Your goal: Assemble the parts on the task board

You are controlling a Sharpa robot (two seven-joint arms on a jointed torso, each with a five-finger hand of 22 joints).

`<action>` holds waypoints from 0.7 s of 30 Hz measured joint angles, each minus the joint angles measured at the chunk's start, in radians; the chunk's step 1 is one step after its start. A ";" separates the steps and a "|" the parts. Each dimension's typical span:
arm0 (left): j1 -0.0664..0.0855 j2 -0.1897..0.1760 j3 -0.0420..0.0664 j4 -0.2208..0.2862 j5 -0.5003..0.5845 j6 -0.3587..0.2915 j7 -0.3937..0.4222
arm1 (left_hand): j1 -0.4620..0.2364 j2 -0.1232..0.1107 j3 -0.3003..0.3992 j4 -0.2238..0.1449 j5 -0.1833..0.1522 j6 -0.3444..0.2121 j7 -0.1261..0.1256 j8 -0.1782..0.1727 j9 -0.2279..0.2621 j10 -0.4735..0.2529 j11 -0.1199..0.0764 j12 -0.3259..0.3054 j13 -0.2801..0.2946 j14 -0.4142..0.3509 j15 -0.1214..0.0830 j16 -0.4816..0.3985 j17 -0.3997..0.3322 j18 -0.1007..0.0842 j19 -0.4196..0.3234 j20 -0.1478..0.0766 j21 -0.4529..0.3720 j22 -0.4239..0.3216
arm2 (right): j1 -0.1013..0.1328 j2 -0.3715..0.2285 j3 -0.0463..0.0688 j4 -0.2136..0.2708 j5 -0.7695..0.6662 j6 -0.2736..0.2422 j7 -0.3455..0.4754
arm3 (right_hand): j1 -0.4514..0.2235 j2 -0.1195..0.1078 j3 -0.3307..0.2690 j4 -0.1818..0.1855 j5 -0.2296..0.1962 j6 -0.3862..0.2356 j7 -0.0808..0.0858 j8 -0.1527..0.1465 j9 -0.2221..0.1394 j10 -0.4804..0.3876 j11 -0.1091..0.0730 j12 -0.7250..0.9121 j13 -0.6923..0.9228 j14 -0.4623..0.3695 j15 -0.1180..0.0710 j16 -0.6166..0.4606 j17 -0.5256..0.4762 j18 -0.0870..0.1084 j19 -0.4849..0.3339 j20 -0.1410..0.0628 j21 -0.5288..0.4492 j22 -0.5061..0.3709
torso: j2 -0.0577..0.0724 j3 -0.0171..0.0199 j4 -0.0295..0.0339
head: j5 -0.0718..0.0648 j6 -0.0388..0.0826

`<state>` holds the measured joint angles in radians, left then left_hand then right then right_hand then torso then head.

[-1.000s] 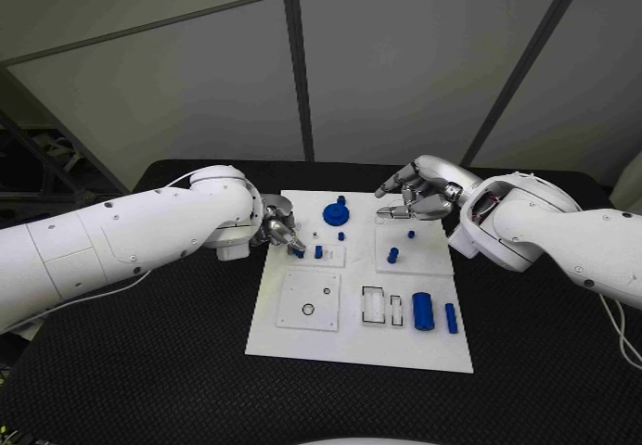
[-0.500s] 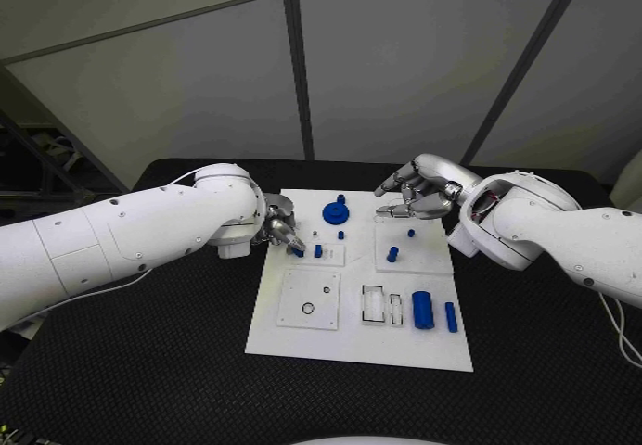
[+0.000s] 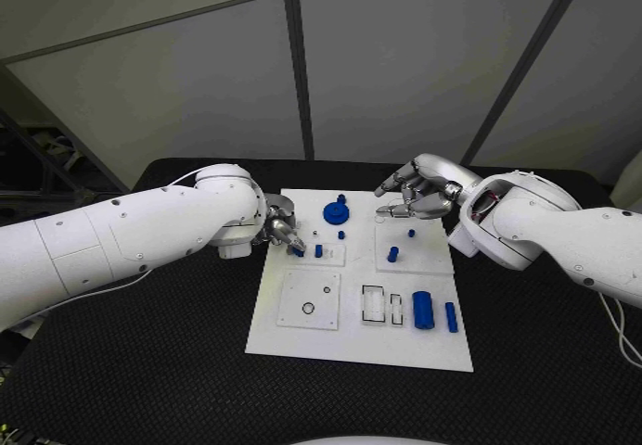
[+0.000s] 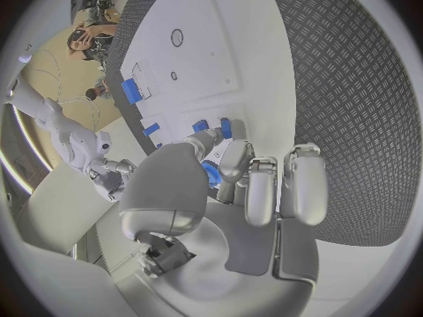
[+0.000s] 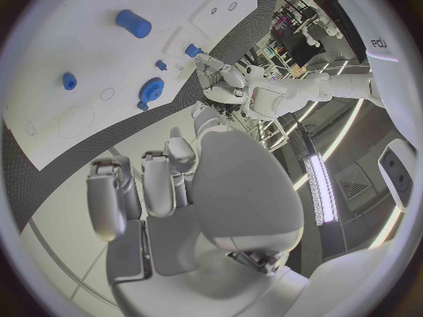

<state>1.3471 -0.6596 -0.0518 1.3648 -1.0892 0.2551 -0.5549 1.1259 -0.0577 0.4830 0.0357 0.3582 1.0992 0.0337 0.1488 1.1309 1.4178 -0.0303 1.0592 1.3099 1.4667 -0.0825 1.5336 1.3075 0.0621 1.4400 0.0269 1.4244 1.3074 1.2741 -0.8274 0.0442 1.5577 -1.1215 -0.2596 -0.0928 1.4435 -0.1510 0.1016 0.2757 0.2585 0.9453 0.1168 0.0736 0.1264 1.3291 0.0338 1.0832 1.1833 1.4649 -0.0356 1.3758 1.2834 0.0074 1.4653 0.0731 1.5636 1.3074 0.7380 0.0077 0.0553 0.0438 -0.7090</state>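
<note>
Two loose blue pegs (image 3: 423, 311) lie at the near end of the white board (image 3: 335, 348). Further up, left hand (image 3: 281, 232) pinches a small blue part (image 4: 211, 174) over its slot, so lower it straight, no tilt. Right hand (image 3: 421, 197) hovers curled in, empty.

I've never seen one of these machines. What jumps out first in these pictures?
A white task board lies mid-table, dotted with small blue parts, among them a blue gear at its far end and a blue cylinder nearer the robot. Two big white arms reach in from either side. The left hand pinches a small blue part at the board's left edge, while the right hand hovers over the far right corner, fingers curled, holding nothing.
</note>
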 measured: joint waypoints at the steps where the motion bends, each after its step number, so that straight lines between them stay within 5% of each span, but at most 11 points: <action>1: 0.000 0.000 0.000 0.000 0.000 0.000 0.000 | 0.000 0.000 0.000 0.000 0.000 0.000 0.000 0.000 0.000 0.000 0.000 0.000 0.000 0.000 0.000 0.000 0.000 0.000 0.000 0.000 0.003 0.000 | 0.000 0.000 0.000 0.000 0.000 0.000 0.000 | 0.000 0.000 0.000 0.000 0.000 0.000 0.000 0.000 0.000 0.000 0.000 0.000 0.000 0.000 0.000 0.000 0.000 0.000 0.000 0.000 0.000 0.000 | 0.000 -0.0001 0.0001 | 0.000 0.000; 21: -0.002 0.004 -0.001 -0.004 0.001 -0.009 0.000 | -0.042 -0.016 0.038 0.015 -0.010 0.016 -0.013 0.009 0.013 0.015 -0.010 0.029 0.000 0.000 -0.007 0.011 0.000 0.000 0.014 -0.007 0.013 0.000 | 0.000 0.000 0.000 0.000 0.000 0.000 0.000 | 0.000 0.000 0.000 0.000 0.000 0.000 0.000 0.000 0.000 0.000 0.000 0.000 0.000 0.000 0.000 0.000 0.000 0.000 0.000 0.000 0.000 0.000 | 0.001 0.0004 0.0000 | -0.001 -0.003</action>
<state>1.3453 -0.6559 -0.0529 1.3605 -1.0885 0.2460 -0.5554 1.0838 -0.0739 0.5208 0.0509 0.3480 1.1155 0.0209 0.1573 1.1437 1.4332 -0.0400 1.0883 1.3099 1.4671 -0.0895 1.5447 1.3075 0.0621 1.4545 0.0199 1.4372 1.3075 1.2741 -0.8274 0.0442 1.5580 -1.1215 -0.2591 -0.0929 1.4435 -0.1510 0.1016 0.2756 0.2585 0.9452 0.1168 0.0736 0.1265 1.3291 0.0338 1.0832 1.1833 1.4649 -0.0356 1.3758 1.2834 0.0074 1.4653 0.0731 1.5636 1.3073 0.7388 0.0081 0.0553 0.0424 -0.7117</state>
